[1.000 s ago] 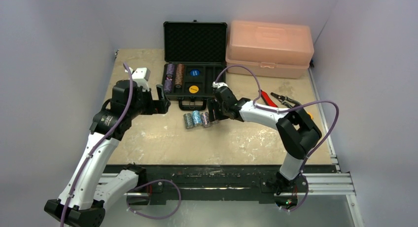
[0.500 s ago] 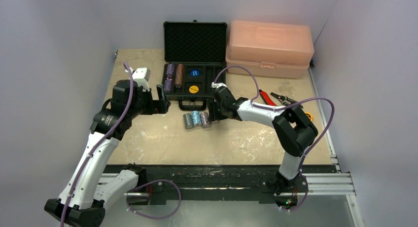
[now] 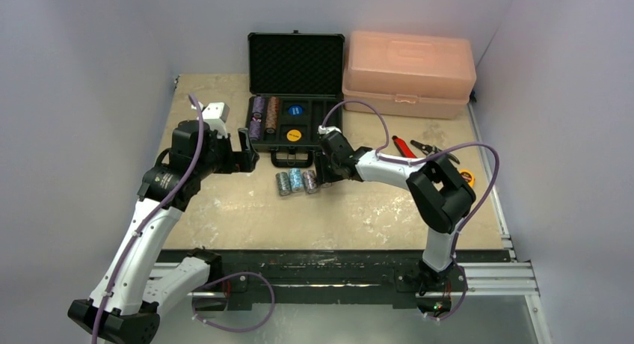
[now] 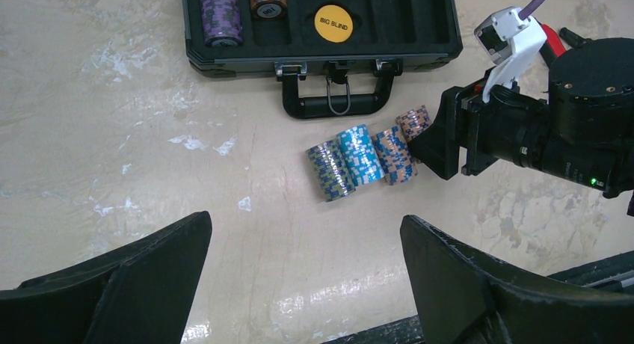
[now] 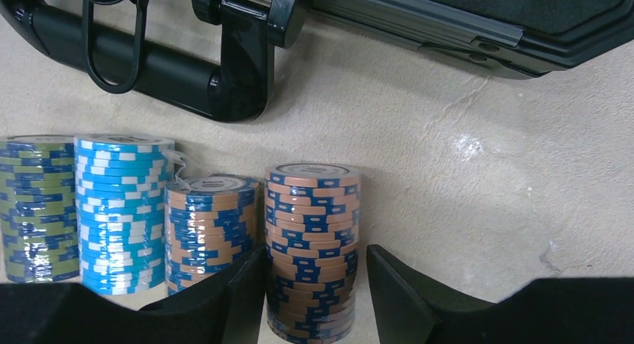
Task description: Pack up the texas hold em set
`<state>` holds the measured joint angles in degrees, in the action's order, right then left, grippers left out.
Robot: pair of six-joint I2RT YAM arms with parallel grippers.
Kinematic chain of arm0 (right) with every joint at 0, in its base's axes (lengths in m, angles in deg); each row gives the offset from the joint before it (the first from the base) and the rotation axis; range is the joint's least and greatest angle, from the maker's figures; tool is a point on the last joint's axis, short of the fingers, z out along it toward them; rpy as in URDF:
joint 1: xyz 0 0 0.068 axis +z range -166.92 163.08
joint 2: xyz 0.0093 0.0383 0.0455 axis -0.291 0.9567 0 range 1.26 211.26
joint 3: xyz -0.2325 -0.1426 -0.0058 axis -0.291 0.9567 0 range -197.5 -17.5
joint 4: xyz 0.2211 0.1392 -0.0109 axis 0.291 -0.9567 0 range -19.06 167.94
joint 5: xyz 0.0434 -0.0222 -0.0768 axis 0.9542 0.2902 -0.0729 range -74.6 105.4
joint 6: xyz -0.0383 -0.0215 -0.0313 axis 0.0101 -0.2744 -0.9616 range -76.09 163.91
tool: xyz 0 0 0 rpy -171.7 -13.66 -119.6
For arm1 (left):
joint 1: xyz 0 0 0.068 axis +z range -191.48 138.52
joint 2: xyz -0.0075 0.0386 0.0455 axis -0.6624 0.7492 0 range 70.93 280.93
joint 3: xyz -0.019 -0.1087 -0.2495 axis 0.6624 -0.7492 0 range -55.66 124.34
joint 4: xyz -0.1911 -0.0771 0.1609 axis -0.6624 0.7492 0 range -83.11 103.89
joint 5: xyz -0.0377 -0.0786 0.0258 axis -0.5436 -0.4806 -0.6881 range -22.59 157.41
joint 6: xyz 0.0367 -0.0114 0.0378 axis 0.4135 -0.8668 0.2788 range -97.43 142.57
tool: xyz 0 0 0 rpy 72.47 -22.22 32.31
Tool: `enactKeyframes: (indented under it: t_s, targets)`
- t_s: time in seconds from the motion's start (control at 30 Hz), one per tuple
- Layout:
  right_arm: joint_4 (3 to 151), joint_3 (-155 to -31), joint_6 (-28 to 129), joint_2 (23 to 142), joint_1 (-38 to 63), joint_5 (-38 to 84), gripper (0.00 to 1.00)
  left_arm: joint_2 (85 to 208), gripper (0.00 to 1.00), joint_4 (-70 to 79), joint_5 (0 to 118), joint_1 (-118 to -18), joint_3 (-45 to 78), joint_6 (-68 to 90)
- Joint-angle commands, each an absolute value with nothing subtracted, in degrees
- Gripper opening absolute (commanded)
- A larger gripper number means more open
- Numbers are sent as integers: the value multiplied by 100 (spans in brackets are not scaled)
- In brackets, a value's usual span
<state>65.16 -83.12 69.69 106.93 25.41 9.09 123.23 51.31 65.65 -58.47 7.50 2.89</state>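
Your right fingers are open astride the orange chip stack: centre it, squeeze evenly, then lift toward the case at 12 o'clock; left fingers open, empty.

Work surface: a beige board, worn, mottled with pale scuffs and whitish patches. Plain grey-lilac walls close it in on three sides: left wall, back wall, right wall. I note a dark strip along the near edge of the surface, a silver metal rail just below it, and a thinner side rail along the right edge. Beneath, dull grey floor. Light even and diffuse; the left wrist view shows a soft sheen on the surface.
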Motion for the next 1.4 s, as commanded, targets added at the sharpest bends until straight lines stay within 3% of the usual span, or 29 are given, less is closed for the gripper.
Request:
enactKeyframes:
  t_s: [0.0, 0.47, 0.87, 1.07, 1.37]
  targets:
    - [6492, -8535, 6931, 10664, 2553, 916, 54, 12323, 98, 5033, 6503, -5826, 788, 427]
    - [6370, -8600, 6913, 10582, 2553, 903, 23, 12358, 98, 5042, 6486, -5827, 798, 445]
    - [6224, -8699, 6887, 10442, 2549, 748, 6, 12375, 98, 5044, 6448, -5822, 805, 463]
    - [6194, -8719, 6902, 10342, 2553, 688, 0, 12367, 98, 5055, 6415, -5827, 806, 490]
    - [6151, -8763, 6922, 10219, 2553, 615, 0, 12345, 98, 5048, 6397, -5827, 808, 490]
